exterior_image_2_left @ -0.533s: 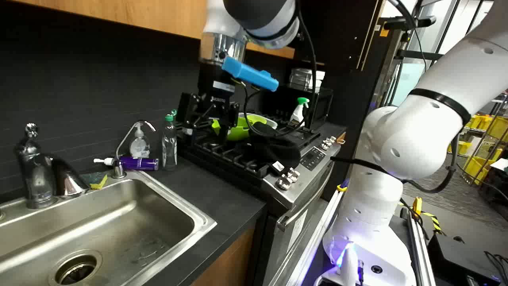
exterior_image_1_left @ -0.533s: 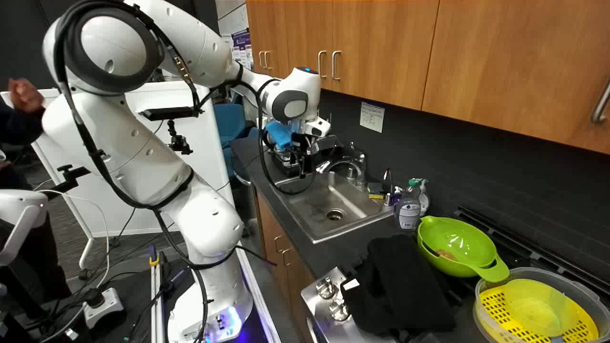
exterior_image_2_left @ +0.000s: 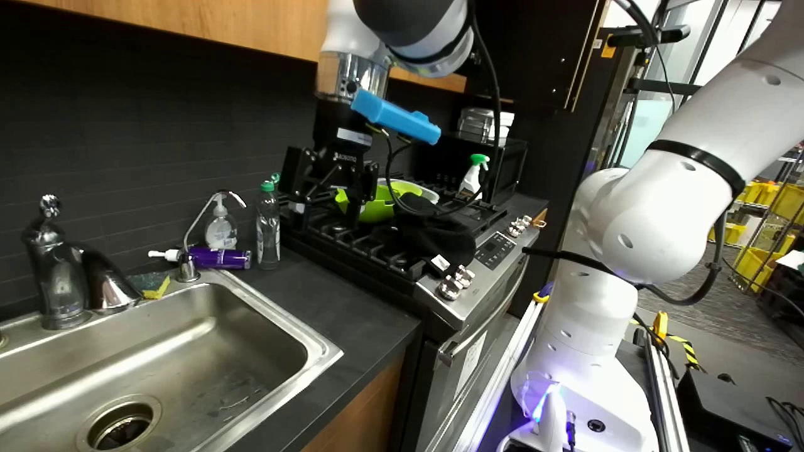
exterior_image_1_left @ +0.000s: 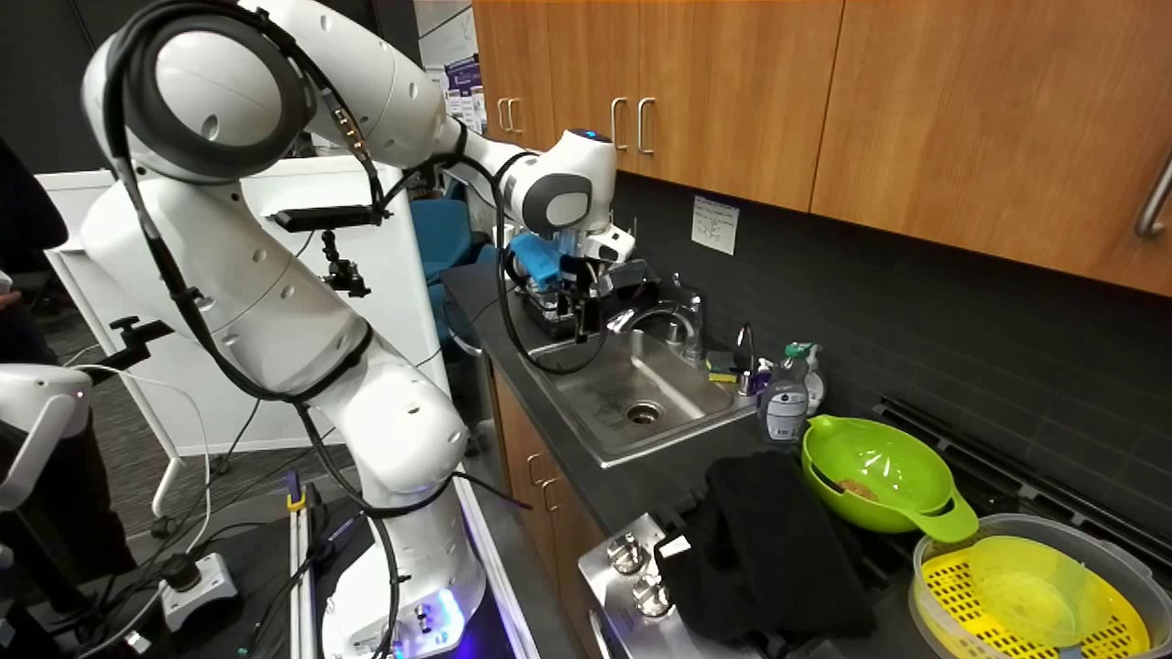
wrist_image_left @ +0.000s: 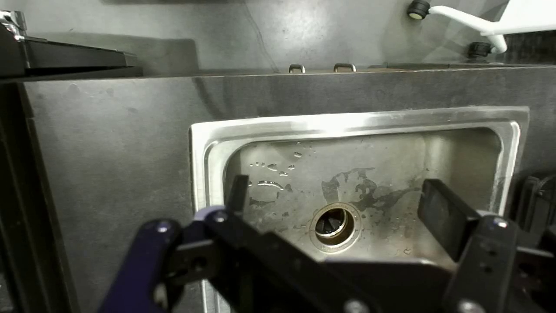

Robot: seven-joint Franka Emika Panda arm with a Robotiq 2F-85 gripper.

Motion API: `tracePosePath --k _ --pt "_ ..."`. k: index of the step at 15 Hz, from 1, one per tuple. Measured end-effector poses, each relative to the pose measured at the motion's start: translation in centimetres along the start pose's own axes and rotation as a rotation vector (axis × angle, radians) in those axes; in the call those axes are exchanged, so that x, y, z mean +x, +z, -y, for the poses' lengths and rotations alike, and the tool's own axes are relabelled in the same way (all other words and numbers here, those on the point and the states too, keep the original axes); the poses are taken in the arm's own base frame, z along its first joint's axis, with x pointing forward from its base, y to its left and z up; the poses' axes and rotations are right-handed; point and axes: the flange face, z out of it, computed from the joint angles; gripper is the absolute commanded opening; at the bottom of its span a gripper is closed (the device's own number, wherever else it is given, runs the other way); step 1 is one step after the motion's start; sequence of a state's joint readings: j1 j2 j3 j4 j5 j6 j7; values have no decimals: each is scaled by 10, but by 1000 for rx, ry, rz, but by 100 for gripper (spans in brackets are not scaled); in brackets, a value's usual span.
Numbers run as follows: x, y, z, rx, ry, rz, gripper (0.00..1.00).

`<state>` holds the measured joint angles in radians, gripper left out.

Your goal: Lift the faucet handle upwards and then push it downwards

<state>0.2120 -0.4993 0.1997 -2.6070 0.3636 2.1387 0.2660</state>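
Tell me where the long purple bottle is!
In an exterior view, the long purple bottle lies sideways at left by the steel sink, between the slim chrome tap and the clear green-capped bottle.

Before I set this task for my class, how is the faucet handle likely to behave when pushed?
The faucet handle is probably stiff, since it looks like chromed metal. Sitting atop the faucet body, it would likely pivot rather than come away. Its shiny, smooth-looking surface might let a push slide off.

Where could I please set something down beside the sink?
The countertop between sink and gas range looks bare toward its front edge. Its back is crowded: green-capped bottle, purple bottle lying down, transparent pump bottle.
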Motion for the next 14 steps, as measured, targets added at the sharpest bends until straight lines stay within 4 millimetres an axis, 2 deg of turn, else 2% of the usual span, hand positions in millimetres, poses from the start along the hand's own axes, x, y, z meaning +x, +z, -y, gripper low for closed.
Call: tracePosePath --k 5,7,10,14 --pt "0 0 2 -8 -11 -3 100" --pt "0 -1 11 -27 -44 -15 100" --pt "2 -2 41 -51 -122 -45 100" --pt "-5 -4 105 -45 -272 -100 100"
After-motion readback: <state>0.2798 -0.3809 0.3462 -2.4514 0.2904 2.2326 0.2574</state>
